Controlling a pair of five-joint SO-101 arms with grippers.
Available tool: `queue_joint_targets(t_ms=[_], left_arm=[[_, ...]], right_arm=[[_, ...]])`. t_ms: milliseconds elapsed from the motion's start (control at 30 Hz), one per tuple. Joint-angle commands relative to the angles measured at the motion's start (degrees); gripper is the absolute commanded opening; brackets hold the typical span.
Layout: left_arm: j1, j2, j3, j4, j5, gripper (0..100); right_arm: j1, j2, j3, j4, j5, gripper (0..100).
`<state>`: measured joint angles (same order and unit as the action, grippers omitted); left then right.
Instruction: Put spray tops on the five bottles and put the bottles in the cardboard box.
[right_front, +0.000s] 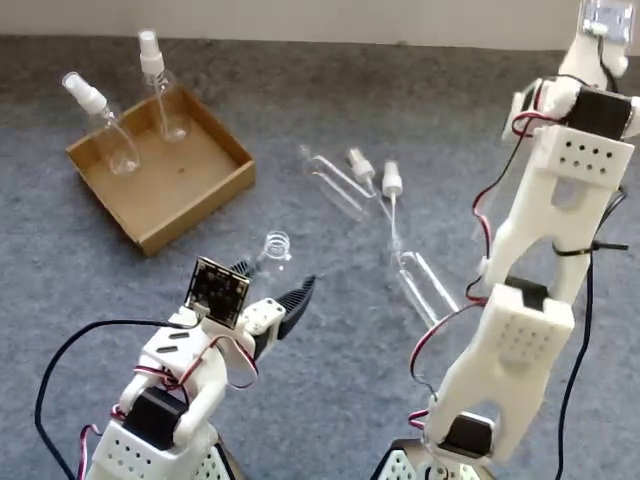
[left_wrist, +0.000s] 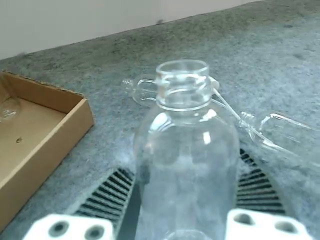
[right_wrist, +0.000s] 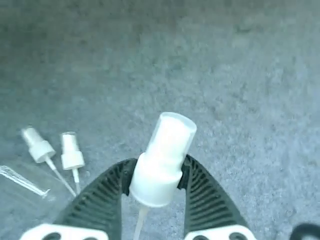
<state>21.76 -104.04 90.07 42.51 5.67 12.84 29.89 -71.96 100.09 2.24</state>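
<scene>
grey carpet (right_front: 330, 120) covers the table. toward the far left we see the cardboard box (right_front: 200, 208) with two capped bottles (right_front: 110, 135) inside. near the box, the left gripper (left_wrist: 184, 170) is clamped on an upright open bottle (right_front: 274, 252) that has no top. we find the right gripper (right_wrist: 157, 166) high above the carpet, pinching a white spray top (right_wrist: 167, 135). between the arms, two loose spray tops (right_front: 360, 163) and two clear bottles (right_front: 428, 290) lie on their sides.
</scene>
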Motion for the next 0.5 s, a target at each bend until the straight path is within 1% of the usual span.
queue_joint_targets(t_ms=[0, 233, 367, 467], left_arm=[[2.68, -0.66, -0.22, -1.41, -0.26, 14], [9.98, -0.66, -0.13, -1.67, -0.35, 14], [14.64, -0.66, -0.13, -1.67, -0.35, 14], [16.04, -0.66, -0.13, -1.67, -0.35, 14]], right_arm=[[-4.35, -12.70, -3.30, 1.27, 0.97, 0.5], [-11.56, -28.70, -1.45, 1.27, 0.79, 0.5], [-15.78, -37.14, 7.78, 1.27, 0.70, 0.5], [-18.95, -43.82, 16.57, 1.19, 0.62, 0.5]])
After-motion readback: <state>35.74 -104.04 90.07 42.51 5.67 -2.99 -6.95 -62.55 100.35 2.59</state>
